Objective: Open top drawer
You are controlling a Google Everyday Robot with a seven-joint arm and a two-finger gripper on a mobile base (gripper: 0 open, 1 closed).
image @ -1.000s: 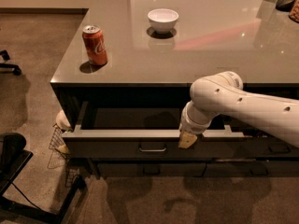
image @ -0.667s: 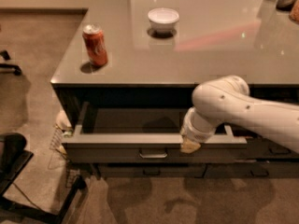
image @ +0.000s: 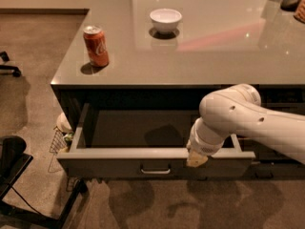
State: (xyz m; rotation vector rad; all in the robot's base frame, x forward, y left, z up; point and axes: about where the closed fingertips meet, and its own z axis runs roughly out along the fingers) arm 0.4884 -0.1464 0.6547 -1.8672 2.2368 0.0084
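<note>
The top drawer stands pulled far out from under the grey counter, its plain grey inside showing and nothing in it. A small metal pull sits at the centre of its flat front. My gripper hangs from the white arm and rests at the top edge of the drawer front, right of the pull. The arm hides the drawer's right part.
On the counter stand an orange soda can near the left edge and a white bowl further back. A black chair base sits on the floor at the left. A wire basket is beside the cabinet.
The drawer has slid further out towards the camera, and my gripper has moved forward with its front edge.
</note>
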